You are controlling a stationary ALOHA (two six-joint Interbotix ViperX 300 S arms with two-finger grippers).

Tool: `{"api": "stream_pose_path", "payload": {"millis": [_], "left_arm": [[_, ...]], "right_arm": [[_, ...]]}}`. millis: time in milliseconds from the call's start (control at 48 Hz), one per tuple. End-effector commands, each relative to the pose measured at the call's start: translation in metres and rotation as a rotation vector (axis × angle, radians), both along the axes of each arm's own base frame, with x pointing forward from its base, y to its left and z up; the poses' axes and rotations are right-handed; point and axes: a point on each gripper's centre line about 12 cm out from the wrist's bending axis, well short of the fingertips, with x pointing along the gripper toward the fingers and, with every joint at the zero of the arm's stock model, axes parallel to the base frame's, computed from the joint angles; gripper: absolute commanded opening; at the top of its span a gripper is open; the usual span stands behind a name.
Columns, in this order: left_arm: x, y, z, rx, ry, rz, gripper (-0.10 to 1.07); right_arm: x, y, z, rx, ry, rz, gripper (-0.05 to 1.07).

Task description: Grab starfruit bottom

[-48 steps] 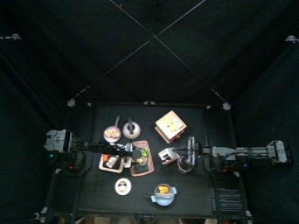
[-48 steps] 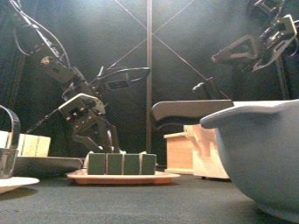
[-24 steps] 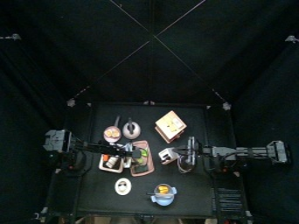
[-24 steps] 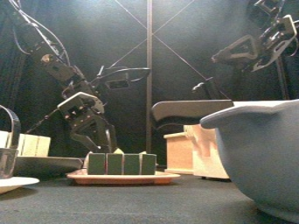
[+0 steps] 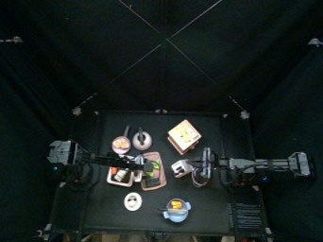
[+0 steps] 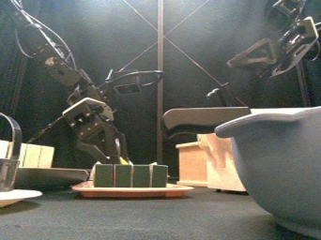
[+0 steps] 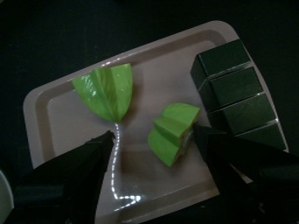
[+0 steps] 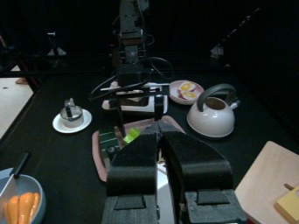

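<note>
Our left gripper (image 7: pixel 155 150), jaws open above starfruit bottom (image 7: pixel 173 133) on tray (image 7: pixel 52 107); right gripper (image 8: pixel 170 166) closed at three o'clock.

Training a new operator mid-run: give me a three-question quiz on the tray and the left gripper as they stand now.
1. True or false: the left gripper is open above the tray.
2. How many green starfruit pieces lie on the tray?
3. What sits along one side of the tray beside the fruit: A) a row of dark blocks, B) a kettle, C) a cup?

Key: 1 true; 2 two, one larger and one smaller; 3 A.
</note>
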Motion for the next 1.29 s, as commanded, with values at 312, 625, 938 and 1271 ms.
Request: {"api": "stream_pose_path", "payload": {"millis": [312, 625, 938, 1271], "left_arm": [[0.012, -0.001, 0.001, 0.009, -0.015, -0.016, 0.89], [0.010, -0.001, 0.006, 0.010, -0.017, -0.011, 0.72], [0.004, -0.001, 0.027, 0.011, -0.040, -0.003, 0.71], [0.003, -0.001, 0.025, -0.005, -0.034, 0.013, 0.70]], "right_arm": [[0.001, -0.002, 0.004, 0.000, -0.017, -0.006, 0.01], [0.001, -0.002, 0.004, 0.001, -0.019, -0.010, 0.01], [0.000, -0.002, 0.004, 0.002, -0.017, -0.010, 0.01], [0.000, -0.002, 0.004, 0.005, -0.016, -0.011, 0.01]]}}
